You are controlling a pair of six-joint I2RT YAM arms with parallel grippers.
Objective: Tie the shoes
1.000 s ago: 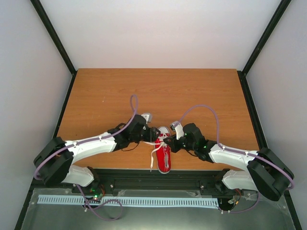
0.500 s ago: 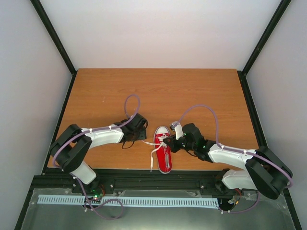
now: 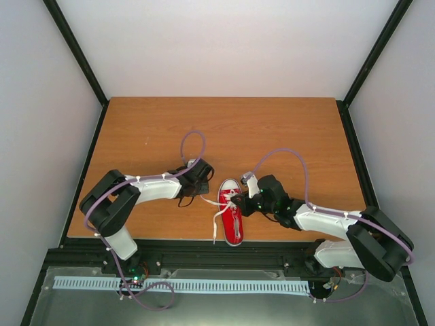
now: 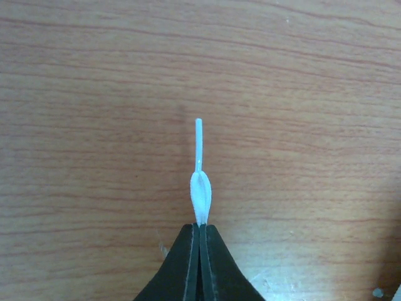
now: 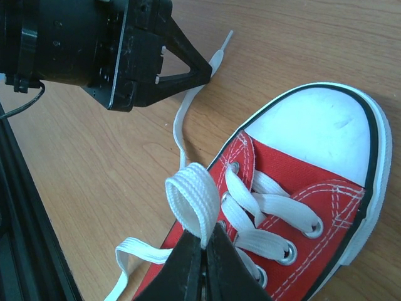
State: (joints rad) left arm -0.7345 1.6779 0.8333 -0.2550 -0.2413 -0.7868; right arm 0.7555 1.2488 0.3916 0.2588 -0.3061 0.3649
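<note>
The left end effector [image 4: 200, 229] has just clamped on a lace end [image 4: 200, 188], the right end effector [image 5: 203, 244] stays clamped on a lace loop [image 5: 190, 195]. The shoe [image 3: 232, 219] sits unmoved by the near edge of the desk [image 3: 272, 129]; the left arm has drawn away from it.

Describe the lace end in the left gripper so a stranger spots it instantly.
On the wooden table, find the red sneaker near the edge by the arm bases. Just left of it, the left gripper pinches a white lace end, its stiff tip poking straight out. The right gripper holds a folded loop instead.
</note>
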